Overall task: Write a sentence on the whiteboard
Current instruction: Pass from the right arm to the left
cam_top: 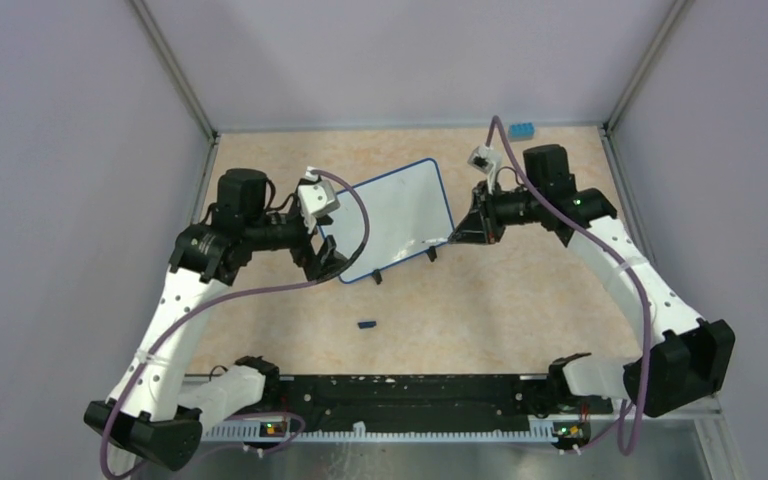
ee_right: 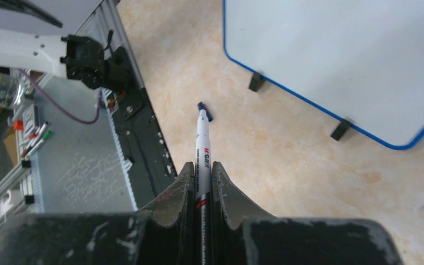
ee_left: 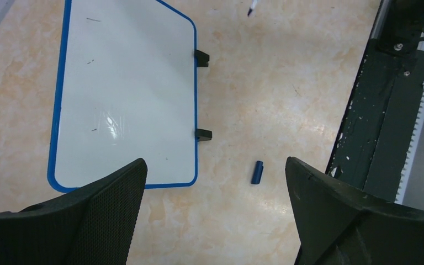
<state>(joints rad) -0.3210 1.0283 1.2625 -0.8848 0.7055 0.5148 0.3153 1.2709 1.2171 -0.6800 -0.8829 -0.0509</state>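
Note:
The whiteboard (cam_top: pixel 395 215) lies flat on the tabletop, white with a thin blue frame, also seen in the left wrist view (ee_left: pixel 127 94) and the right wrist view (ee_right: pixel 353 55). No sentence shows on it, only a few tiny specks. My left gripper (cam_top: pixel 325 260) hovers open over the board's near left corner, with nothing between its fingers (ee_left: pixel 215 165). My right gripper (cam_top: pixel 465 228) sits at the board's right edge, shut (ee_right: pixel 201 168) on a white marker (ee_right: pixel 202 141) that points in over the board. A small blue cap (cam_top: pixel 366 324) (ee_left: pixel 257 172) lies loose on the table.
Two black feet (ee_left: pixel 201 58) (ee_left: pixel 203 134) stick out from the board's near edge. A black rail (cam_top: pixel 400 390) runs along the table's near edge. A blue block (cam_top: pixel 522 130) sits at the back right by the wall. Grey walls enclose the table.

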